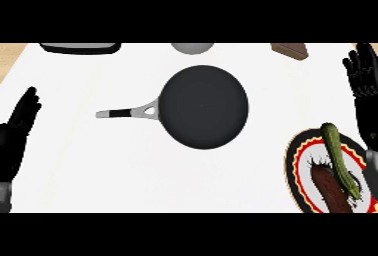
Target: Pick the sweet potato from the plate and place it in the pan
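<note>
A dark reddish-brown sweet potato lies on a patterned plate with a black and red rim at the lower right. A long green cucumber-like vegetable lies across the plate beside it. The black pan sits in the middle of the white counter, its grey handle pointing left. My right hand stands open at the right edge, fingers up, above and behind the plate. My left hand is open at the left edge, far from the pan.
At the counter's back edge sit a dark tray-like object, a grey round object and a brown wedge. A wooden surface shows at the far left.
</note>
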Controlling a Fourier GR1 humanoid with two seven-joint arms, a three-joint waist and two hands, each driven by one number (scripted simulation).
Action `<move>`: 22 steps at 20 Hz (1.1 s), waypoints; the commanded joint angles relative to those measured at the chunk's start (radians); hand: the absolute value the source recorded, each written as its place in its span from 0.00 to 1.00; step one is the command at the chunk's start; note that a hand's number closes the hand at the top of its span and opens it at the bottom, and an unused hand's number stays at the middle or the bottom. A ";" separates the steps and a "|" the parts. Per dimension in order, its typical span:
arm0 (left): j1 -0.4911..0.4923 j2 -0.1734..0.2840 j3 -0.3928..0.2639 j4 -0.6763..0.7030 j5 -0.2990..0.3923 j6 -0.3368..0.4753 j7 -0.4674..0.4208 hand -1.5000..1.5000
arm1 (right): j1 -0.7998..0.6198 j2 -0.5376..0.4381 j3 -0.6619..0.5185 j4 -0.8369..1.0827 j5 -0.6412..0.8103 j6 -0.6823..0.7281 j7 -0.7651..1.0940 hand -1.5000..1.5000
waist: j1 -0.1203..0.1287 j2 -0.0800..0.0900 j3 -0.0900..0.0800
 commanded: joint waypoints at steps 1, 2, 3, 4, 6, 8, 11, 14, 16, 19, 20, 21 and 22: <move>0.029 -0.032 -0.003 0.013 -0.019 0.027 0.046 0.50 | -0.016 0.006 -0.001 0.043 -0.099 0.168 -0.037 0.00 | -0.021 -0.027 0.013; -0.021 -0.020 0.006 0.084 -0.006 0.010 0.056 0.50 | -0.020 0.033 0.047 0.015 -0.161 0.245 -0.035 0.00 | -0.027 -0.021 0.013; 0.018 -0.020 0.018 0.104 0.002 0.011 0.041 0.50 | -0.001 0.022 0.047 -0.003 -0.242 0.343 -0.035 0.00 | -0.024 -0.020 0.013; 0.012 0.004 0.035 0.115 0.001 0.016 0.085 0.50 | 0.009 0.040 0.073 -0.052 -0.303 0.401 -0.012 0.00 | -0.031 -0.024 0.014; 0.023 -0.011 0.018 0.138 0.006 0.011 0.108 0.50 | 0.025 0.058 0.128 -0.062 -0.411 0.562 -0.026 0.00 | -0.025 -0.015 0.018; 0.056 -0.021 0.019 0.142 0.017 0.014 0.109 0.50 | 0.013 -0.226 0.014 -0.005 0.052 0.289 -0.058 1.00 | -0.083 -0.021 -0.017; 0.063 -0.045 0.015 0.149 0.030 0.021 0.141 0.50 | 0.171 0.094 -0.119 0.152 -0.371 0.258 -0.066 1.00 | -0.076 -0.015 0.021; 0.000 -0.076 -0.003 0.230 0.006 0.029 0.149 0.50 | 0.276 0.054 -0.182 0.188 -0.444 0.490 -0.245 0.00 | -0.078 -0.022 0.015; -0.045 -0.062 0.016 0.258 0.011 0.004 0.165 0.50 | 0.381 -0.049 -0.229 0.164 -0.430 0.646 -0.316 0.00 | -0.068 -0.028 0.013; -0.012 -0.070 0.003 0.191 -0.012 0.015 0.198 0.50 | 0.359 -0.121 -0.248 0.263 -0.352 0.769 -0.377 0.00 | -0.038 -0.029 0.013; -0.068 -0.067 0.020 0.282 0.000 -0.027 0.148 0.50 | 0.355 -0.171 -0.262 0.226 -0.342 0.770 -0.343 0.00 | -0.046 -0.027 0.012; -0.061 -0.074 0.014 0.257 -0.004 -0.025 0.166 0.50 | 0.334 -0.171 -0.252 0.194 -0.306 0.732 -0.322 0.00 | -0.040 -0.028 0.012; -0.042 -0.098 0.005 0.272 -0.024 -0.005 0.134 0.50 | 0.393 -0.184 -0.255 0.185 -0.265 0.749 -0.351 0.00 | -0.043 -0.029 0.012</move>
